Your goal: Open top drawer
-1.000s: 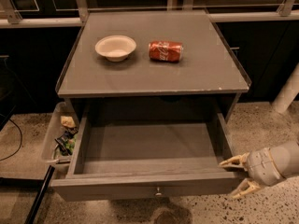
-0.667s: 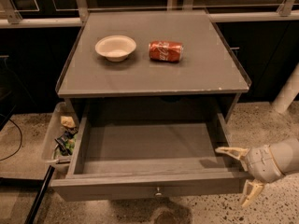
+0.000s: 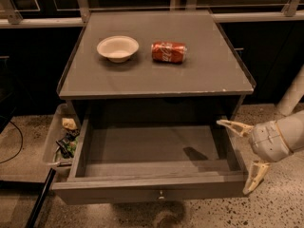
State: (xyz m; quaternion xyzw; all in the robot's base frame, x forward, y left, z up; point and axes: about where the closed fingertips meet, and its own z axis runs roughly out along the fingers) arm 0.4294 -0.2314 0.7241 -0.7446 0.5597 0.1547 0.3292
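Observation:
The top drawer (image 3: 152, 186) of the grey cabinet stands pulled far out toward me. Its grey inside (image 3: 152, 148) is bare. A small round metal knob (image 3: 161, 194) sits at the centre of its flat front panel. My gripper (image 3: 240, 156) is at the drawer's right front corner, coming in from the right. Its two pale fingers are spread wide apart: one fingertip (image 3: 228, 124) reaches over the drawer's right wall, the other (image 3: 251, 183) hangs outside the front corner. It holds nothing.
On the cabinet top (image 3: 156, 75) lie a white bowl (image 3: 118, 48) and a red soda can (image 3: 168, 52) on its side. A clear bin (image 3: 59, 141) with small items stands left of the drawer. A dark pole (image 3: 40, 203) leans at lower left. The floor is speckled.
The fingers have spread wider apart. The gripper has lifted slightly at the drawer's right front corner. The drawer has stayed open.

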